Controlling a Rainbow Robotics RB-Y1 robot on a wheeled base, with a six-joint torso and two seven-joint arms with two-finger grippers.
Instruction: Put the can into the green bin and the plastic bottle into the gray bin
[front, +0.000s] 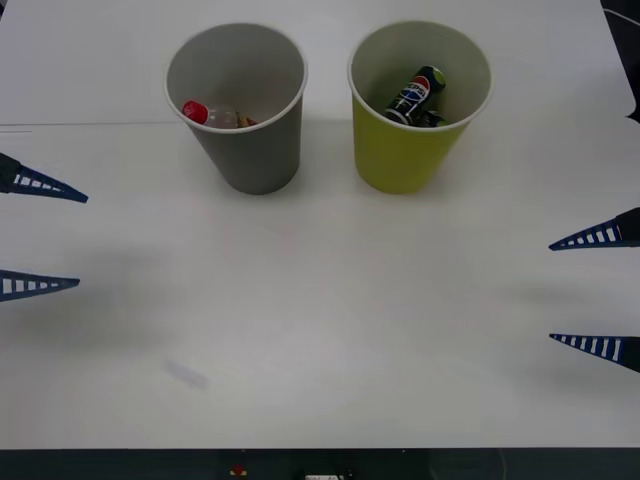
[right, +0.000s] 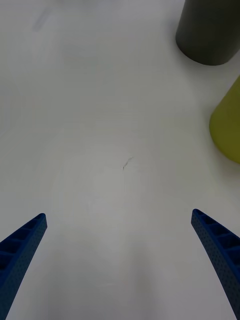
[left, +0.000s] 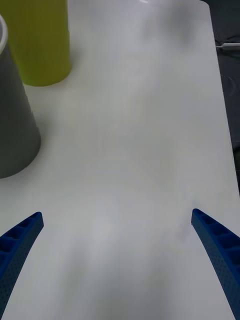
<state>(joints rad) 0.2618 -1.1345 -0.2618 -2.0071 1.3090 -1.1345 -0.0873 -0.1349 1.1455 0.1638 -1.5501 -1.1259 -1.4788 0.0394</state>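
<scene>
The can (front: 419, 96) lies tilted inside the green bin (front: 400, 155), and the plastic bottle (front: 213, 115) lies inside the gray bin (front: 255, 150) beside it. Both grippers, left gripper (front: 42, 236) and right gripper (front: 596, 292), hang with fingers wide and empty, well apart from the bins, so I judge nothing remains to reach.

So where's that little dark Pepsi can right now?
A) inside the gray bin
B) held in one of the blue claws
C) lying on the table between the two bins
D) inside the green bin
D: the front view shows the can leaning inside the green bin, while the plastic bottle lies in the gray bin, and both the left gripper and the right gripper are open and hold nothing.
</scene>
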